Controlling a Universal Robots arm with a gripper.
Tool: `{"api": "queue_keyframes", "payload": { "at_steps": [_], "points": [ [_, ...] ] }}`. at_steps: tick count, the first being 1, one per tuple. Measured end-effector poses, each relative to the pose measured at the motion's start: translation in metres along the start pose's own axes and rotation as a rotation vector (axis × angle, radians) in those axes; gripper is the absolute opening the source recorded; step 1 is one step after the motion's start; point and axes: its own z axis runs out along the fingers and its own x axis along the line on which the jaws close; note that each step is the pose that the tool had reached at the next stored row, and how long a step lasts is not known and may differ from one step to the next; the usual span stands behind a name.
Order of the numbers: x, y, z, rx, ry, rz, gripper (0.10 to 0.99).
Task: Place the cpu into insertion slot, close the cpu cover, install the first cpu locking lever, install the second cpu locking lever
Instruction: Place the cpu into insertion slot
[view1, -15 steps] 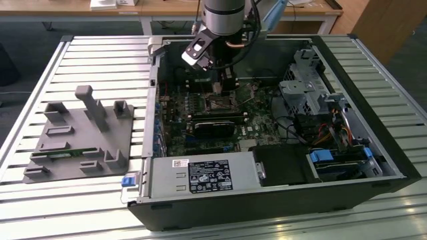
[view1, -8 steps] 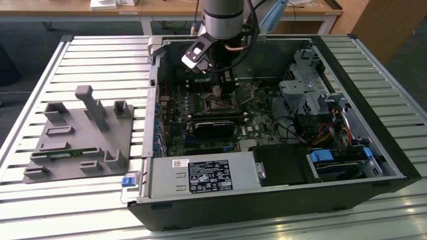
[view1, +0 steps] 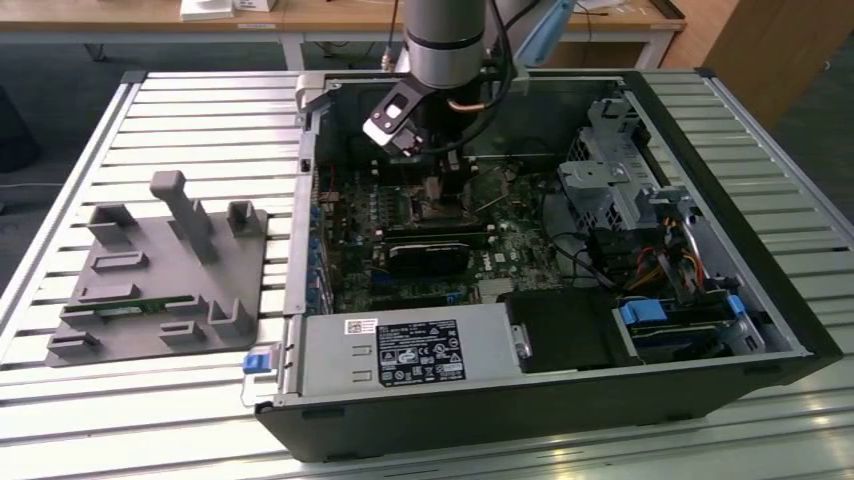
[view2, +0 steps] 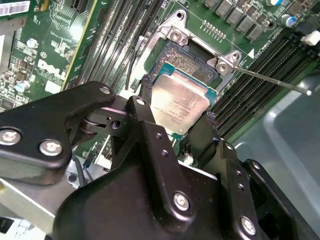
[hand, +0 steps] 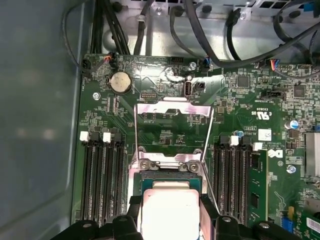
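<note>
One cpu (view2: 181, 104) in pincer (view2: 178, 101)

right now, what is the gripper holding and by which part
The gripper holds the cpu, jaws pinching two opposite edges, over the insertion slot.

The open computer case (view1: 534, 410) lies on the slatted worktop (view1: 200, 110), with a grey moulded fixture (view1: 160, 280) on the slats well away from the hand (view1: 445, 190), toward the exterior view's left. Just below the hand in that view sit a black rectangular block (view1: 434, 255) and a labelled power supply (view1: 400, 352). In the first wrist view, memory slots (hand: 100, 180) flank the hand, with a coin cell (hand: 120, 82) and black cables (hand: 119, 27) beyond it.
</note>
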Motion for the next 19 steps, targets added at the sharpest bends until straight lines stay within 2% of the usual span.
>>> {"api": "queue_keyframes", "payload": {
  "at_steps": [19],
  "points": [
    [0.0002, -0.0031, 0.0166, 0.002, -0.0002, 0.005, 0.541]
  ]
}}
